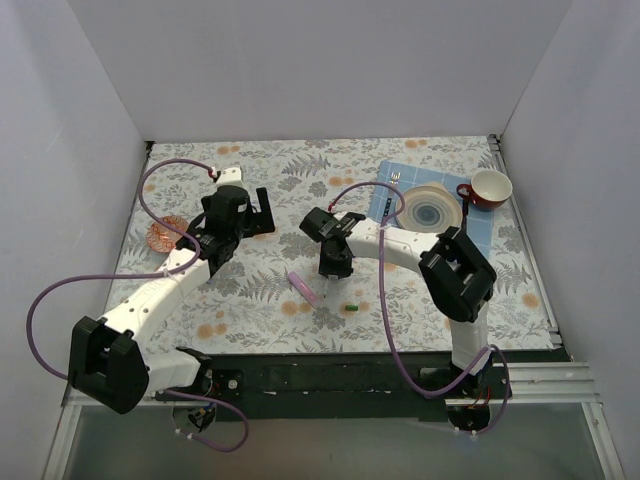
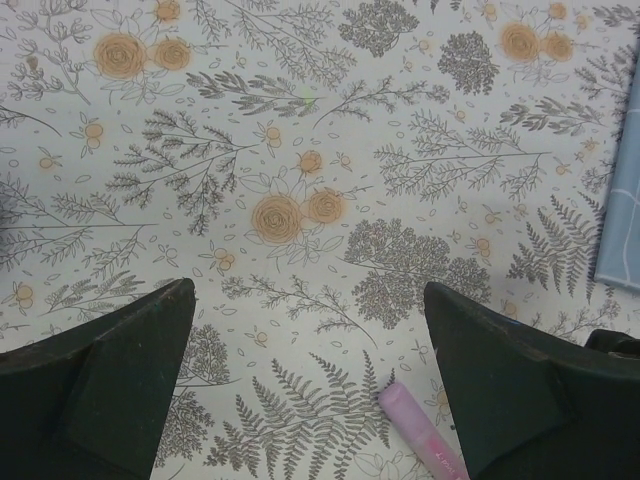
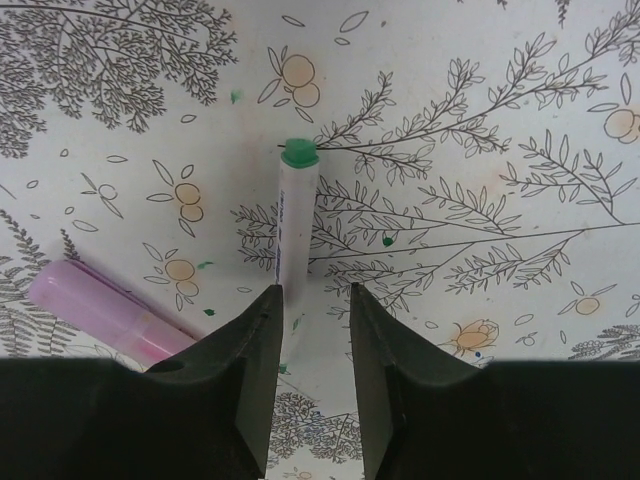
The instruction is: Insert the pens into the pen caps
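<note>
Left gripper [image 1: 256,214]: hangs over the far left of the floral-printed tablecloth [image 1: 262,300]; jaws spread wide; nothing between them but cloth and one end of the pink-lilac pen lying far below in the left wrist view [image 2: 308,292]

Right gripper [image 1: 333,267]: tilted down over the middle of the cloth; jaws drawn narrow with a gap left between them [image 3: 315,297]; they straddle the thin whitish stick pen without pinching it

Thin whitish stick pen with a green end [image 3: 295,215]: lies flat on the cloth; its near part runs in between the right gripper's fingers, against one finger [image 3: 250,345] and apart from the other; green end points away from the gripper; small green ink specks on the cloth around it

Pink-lilac stick pen [image 1: 303,285]: lies slanted on the cloth just left of the right gripper; beside the whitish pen, not touching it [image 3: 100,305]; one end shows near the left gripper's finger in the left wrist view [image 2: 420,432]

Small green capsule-shaped plastic cap [image 1: 350,307]: on the cloth, nearer than the right gripper and right of the pink-lilac pen; apart from both pens

Blue mat [image 1: 480,232]: far right of the cloth; carries a round pale plate [image 1: 433,212]; a red cup [image 1: 490,187] stands at its far right corner
</note>
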Controlling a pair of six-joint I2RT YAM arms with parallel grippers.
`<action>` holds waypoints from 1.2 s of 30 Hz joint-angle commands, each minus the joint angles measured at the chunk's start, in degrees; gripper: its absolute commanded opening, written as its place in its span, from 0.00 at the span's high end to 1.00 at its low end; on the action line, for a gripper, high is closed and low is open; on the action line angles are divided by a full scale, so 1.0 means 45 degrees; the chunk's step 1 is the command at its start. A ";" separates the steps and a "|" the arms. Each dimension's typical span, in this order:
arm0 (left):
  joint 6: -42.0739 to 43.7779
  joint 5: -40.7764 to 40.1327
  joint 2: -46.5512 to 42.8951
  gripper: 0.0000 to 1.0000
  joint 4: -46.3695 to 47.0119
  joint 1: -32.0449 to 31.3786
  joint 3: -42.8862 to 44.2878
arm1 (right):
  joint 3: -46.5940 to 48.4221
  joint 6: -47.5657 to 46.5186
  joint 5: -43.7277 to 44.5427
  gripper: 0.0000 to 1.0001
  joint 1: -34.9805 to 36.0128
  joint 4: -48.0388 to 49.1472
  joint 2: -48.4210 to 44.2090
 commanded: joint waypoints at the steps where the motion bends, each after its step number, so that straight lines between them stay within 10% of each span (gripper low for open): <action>1: 0.0099 -0.0356 -0.0578 0.02 0.0157 -0.0076 0.0021 | 0.0917 0.0821 0.0467 0.61 0.0131 -0.1211 0.0401; 26: 0.0704 0.0501 -0.1144 0.04 0.0625 -0.0056 -0.0447 | -0.1209 -0.3470 0.0740 0.99 0.0366 0.1419 0.0074; 36: 0.7825 0.9608 -0.1572 0.22 0.2456 -0.0076 -0.2315 | -0.4218 -0.9859 -0.2906 0.99 -0.1078 0.4392 -0.3815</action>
